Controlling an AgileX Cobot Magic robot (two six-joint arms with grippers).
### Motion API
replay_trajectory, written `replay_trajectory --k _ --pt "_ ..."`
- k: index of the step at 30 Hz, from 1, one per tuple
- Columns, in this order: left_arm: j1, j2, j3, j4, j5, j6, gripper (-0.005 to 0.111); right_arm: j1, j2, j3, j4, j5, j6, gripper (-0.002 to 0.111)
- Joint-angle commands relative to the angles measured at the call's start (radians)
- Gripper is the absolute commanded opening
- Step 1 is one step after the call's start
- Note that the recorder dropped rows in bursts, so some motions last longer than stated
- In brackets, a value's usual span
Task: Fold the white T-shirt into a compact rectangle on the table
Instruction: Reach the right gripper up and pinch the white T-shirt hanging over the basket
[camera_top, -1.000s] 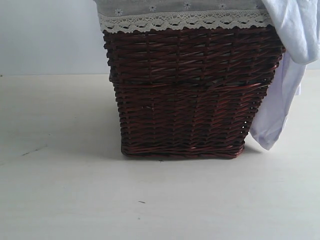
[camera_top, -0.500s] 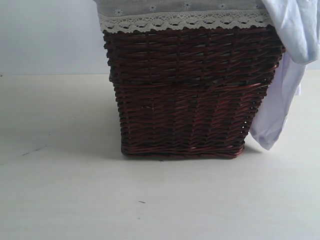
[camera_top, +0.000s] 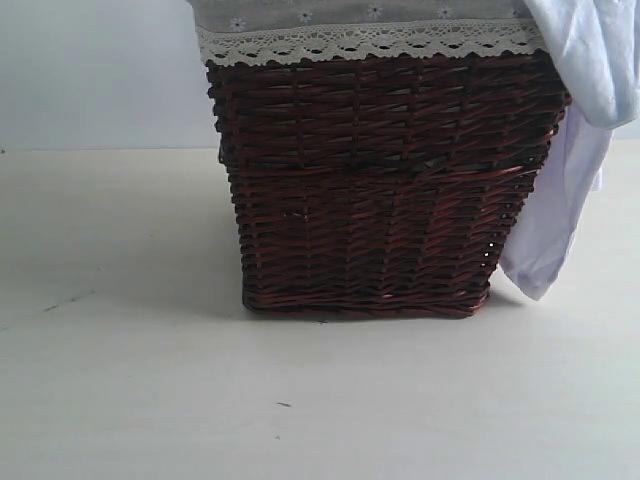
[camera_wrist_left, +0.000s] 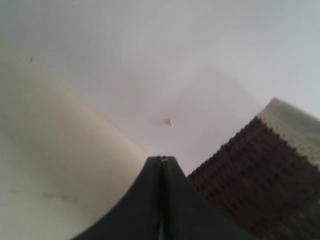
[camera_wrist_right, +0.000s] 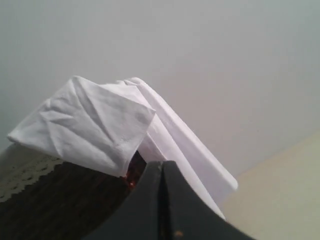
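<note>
The white T-shirt (camera_top: 585, 120) hangs over the right rim of a dark wicker basket (camera_top: 380, 190) and trails down its side toward the table (camera_top: 150, 400). In the right wrist view the white T-shirt (camera_wrist_right: 95, 125) drapes over the basket rim just beyond my right gripper (camera_wrist_right: 162, 163), which is shut with nothing in it. My left gripper (camera_wrist_left: 161, 158) is also shut and empty, held off to one side of the basket (camera_wrist_left: 250, 175). Neither gripper shows in the exterior view. The lettering and neck tag are hidden.
The basket has a grey lace-trimmed liner (camera_top: 360, 25) folded over its rim. It stands mid-table near the back, with a plain whitish wall (camera_top: 100, 70) behind. Small dark scuffs (camera_top: 284, 404) mark the table in front.
</note>
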Motion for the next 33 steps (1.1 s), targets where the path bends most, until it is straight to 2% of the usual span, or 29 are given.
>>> replay_trajectory --k 1,3,5,7,10,11,17,21,28,33 --pt "-0.112 0.041 -0.050 -0.072 0.151 0.107 0.000 -0.005 0.061 -0.035 -0.011 0.056 0.007 0.000" --pt "-0.215 0.133 -0.093 -0.130 0.153 0.195 0.000 -0.005 0.154 -0.069 -0.011 0.053 -0.001 0.000" --pt "-0.273 0.230 -0.163 -0.132 0.179 0.276 0.000 -0.005 0.231 -0.098 -0.011 0.051 -0.001 0.000" --pt "-0.302 0.340 -0.246 -0.134 0.230 0.361 0.000 -0.005 0.300 -0.139 -0.011 0.051 -0.008 0.000" --pt "-0.306 0.496 -0.361 -0.132 0.296 0.485 0.000 0.047 0.390 -0.219 -0.106 0.088 -0.056 0.000" --pt "-0.306 0.573 -0.411 -0.124 0.308 0.553 0.000 0.088 0.433 -0.266 -0.157 0.159 -0.074 0.000" --pt "-0.306 0.755 -0.509 -0.046 0.333 0.726 0.000 0.223 0.595 -0.422 -0.160 0.392 -0.386 0.000" --pt "-0.306 0.841 -0.535 0.036 0.344 0.772 0.000 0.275 0.701 -0.522 -0.162 0.523 -0.591 0.000" --pt "-0.306 0.885 -0.535 0.063 0.299 0.772 0.000 0.280 0.971 -0.574 -0.262 0.537 -0.604 0.000" --pt "-0.306 0.885 -0.535 0.063 0.299 0.772 0.000 0.280 1.142 -0.574 -0.269 0.477 -0.566 0.000"
